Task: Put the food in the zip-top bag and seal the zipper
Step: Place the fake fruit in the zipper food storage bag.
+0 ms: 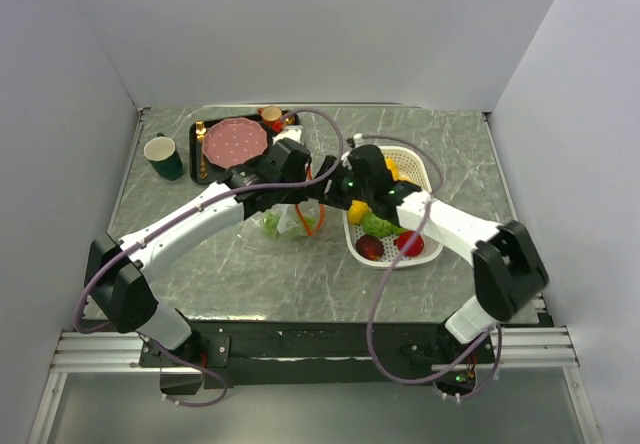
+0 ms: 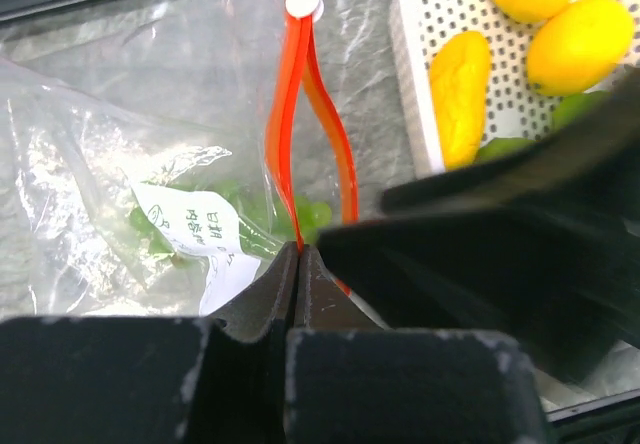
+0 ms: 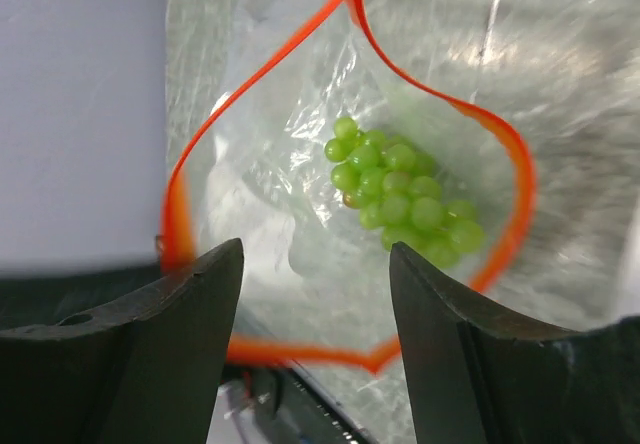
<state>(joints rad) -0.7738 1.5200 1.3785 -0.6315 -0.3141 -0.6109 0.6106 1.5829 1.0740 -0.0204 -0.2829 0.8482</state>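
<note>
The clear zip-top bag (image 1: pixel 283 223) lies mid-table with its mouth held open. Its orange-red zipper (image 3: pixel 505 144) forms a wide loop. A green grape bunch (image 3: pixel 400 196) sits inside the bag. My left gripper (image 2: pixel 297 251) is shut on one side of the zipper (image 2: pixel 290 114). My right gripper (image 3: pixel 315 264) hangs open just above the open mouth, with nothing between its fingers. More food lies in the white basket (image 1: pixel 432 174): yellow corn (image 2: pixel 460 94), lemons (image 2: pixel 580 44), a green piece (image 1: pixel 378 226), a dark purple one (image 1: pixel 370 248) and a red one (image 1: pixel 410 244).
At the back left a black tray (image 1: pixel 215 126) holds a pink speckled plate (image 1: pixel 235 141) and gold cutlery (image 1: pixel 200 149). A green cup (image 1: pixel 163 156) stands left of it. The basket lies right beside the bag, under my right arm.
</note>
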